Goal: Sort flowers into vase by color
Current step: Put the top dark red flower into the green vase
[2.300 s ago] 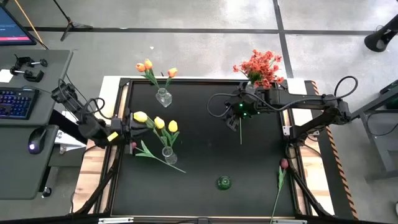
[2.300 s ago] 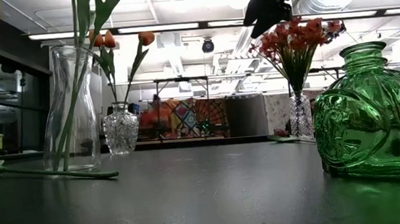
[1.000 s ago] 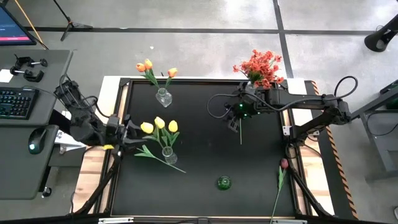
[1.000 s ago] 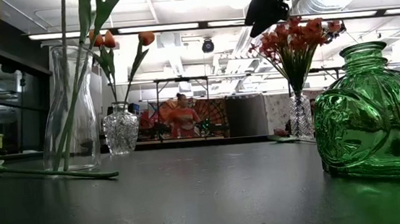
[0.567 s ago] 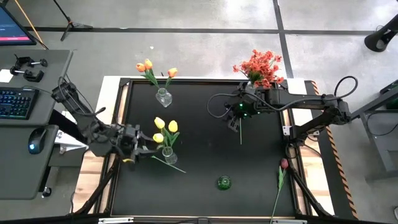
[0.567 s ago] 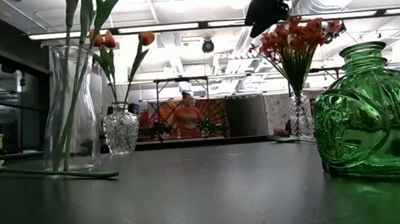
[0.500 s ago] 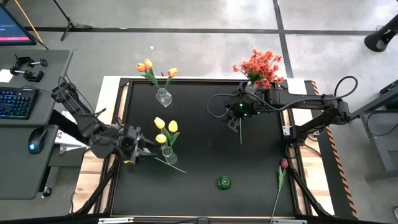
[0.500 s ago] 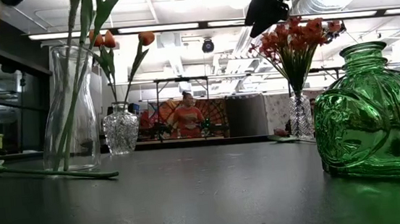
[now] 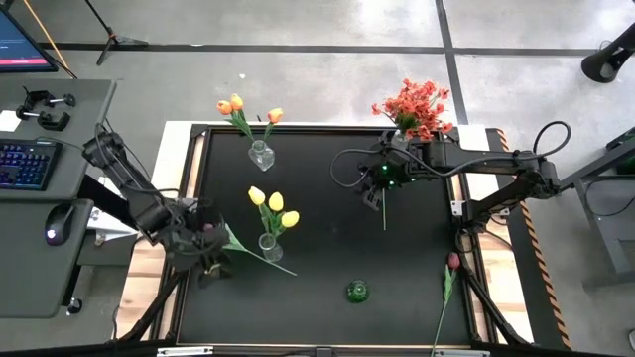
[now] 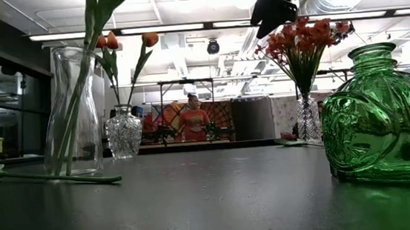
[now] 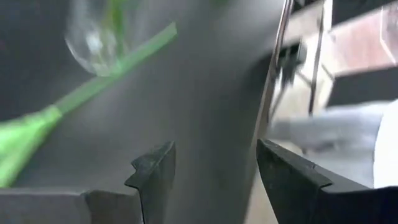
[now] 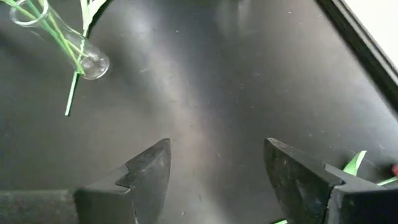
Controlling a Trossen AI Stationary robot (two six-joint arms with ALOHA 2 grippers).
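Note:
Three yellow tulips (image 9: pixel 275 205) stand in a tall clear vase (image 9: pixel 266 244) at centre left. Beside it a loose flower (image 9: pixel 260 253) lies flat on the table; its stem runs past the vase base (image 11: pixel 93 38). Orange tulips (image 9: pixel 236 105) fill a small vase (image 9: pixel 261 154) at the far left. Red-orange sprays (image 9: pixel 417 104) stand in a vase at the far right. A green vase (image 9: pixel 357 291) sits near the front. A pink tulip (image 9: pixel 453 261) lies at the right edge. My left gripper (image 9: pixel 210 260) hangs open near the table's left edge, next to the loose flower. My right gripper (image 9: pixel 375 194) hangs open over the table's middle right.
The table's raised frame (image 9: pixel 189 198) runs close beside my left gripper. A desk with a keyboard and a mouse (image 9: pixel 55 230) stands left of the table. Bare black tabletop (image 9: pixel 327 248) lies between the vases. A person in orange (image 10: pixel 194 120) stands far behind.
My left gripper has dropped and drawn back toward the table's near left, tipping downward and rolling. The third yellow tulip's head, which was left of the clear vase by the gripper, has swung over to the vase's right and now leans there with the other two.

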